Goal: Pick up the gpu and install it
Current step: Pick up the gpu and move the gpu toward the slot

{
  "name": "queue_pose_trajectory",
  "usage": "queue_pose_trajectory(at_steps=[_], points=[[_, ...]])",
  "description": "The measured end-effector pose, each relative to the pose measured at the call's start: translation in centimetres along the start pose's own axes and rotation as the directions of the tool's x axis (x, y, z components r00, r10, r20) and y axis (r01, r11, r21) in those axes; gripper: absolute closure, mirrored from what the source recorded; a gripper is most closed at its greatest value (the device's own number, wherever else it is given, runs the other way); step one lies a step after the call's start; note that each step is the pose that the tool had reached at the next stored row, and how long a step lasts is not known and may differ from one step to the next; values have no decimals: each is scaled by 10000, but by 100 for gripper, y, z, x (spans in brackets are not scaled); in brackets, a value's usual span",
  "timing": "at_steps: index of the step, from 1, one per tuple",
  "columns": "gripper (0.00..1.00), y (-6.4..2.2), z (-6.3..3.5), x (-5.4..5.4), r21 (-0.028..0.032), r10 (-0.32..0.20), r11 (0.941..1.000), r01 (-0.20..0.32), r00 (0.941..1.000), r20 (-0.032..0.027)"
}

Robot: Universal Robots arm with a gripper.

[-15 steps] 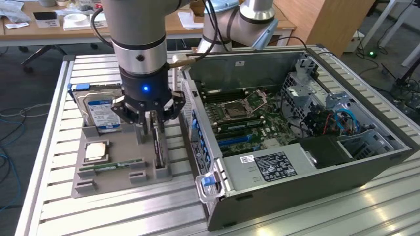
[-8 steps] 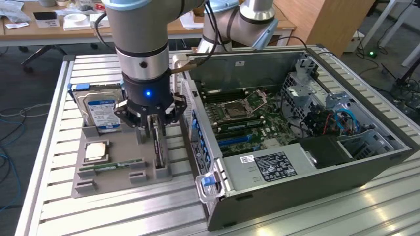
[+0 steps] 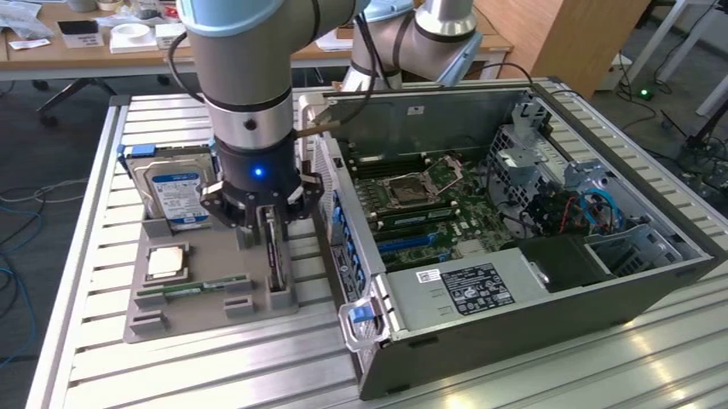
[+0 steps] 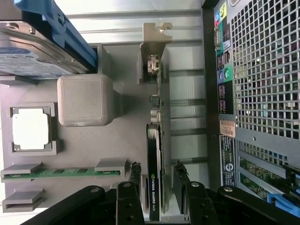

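Item: gpu [image 3: 274, 266], a thin dark card with a pale metal end bracket, standing on edge in a slot of the grey parts tray [image 3: 210, 322]. The tray lies on the slatted metal worktop [image 3: 170, 371], just beside the open computer case [image 3: 546, 290], to the exterior view's left of it. In the wrist view the gpu [image 4: 153, 145] runs parallel to the case's rear panel, its bracket at the end away from the camera. Robot arm [image 3: 245, 94]: poised straight down over the card. Jaws: open, one of the fingers [image 4: 135, 177] on each face of the card, a narrow gap showing on both sides, nothing gripped. Also in the tray: a silver hard drive with a blue label [image 3: 179, 189], held upright at the far end; a square processor chip [image 3: 167, 261] in its recess; a narrow green RAM stick [image 3: 205, 287] lying between two grey clips. Case interior: motherboard [image 3: 427, 204] exposed, side panel off.
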State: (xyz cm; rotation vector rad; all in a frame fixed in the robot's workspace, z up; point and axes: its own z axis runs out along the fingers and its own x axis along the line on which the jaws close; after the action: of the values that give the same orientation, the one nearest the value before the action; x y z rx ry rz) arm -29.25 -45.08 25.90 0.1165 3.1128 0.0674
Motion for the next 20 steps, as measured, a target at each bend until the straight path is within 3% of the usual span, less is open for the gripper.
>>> queue_pose_trajectory(at_steps=[8,20], points=[[58,2,123,3,0,0,10000,0,10000,0],[58,103,211,13,0,0,10000,0,10000,1]])
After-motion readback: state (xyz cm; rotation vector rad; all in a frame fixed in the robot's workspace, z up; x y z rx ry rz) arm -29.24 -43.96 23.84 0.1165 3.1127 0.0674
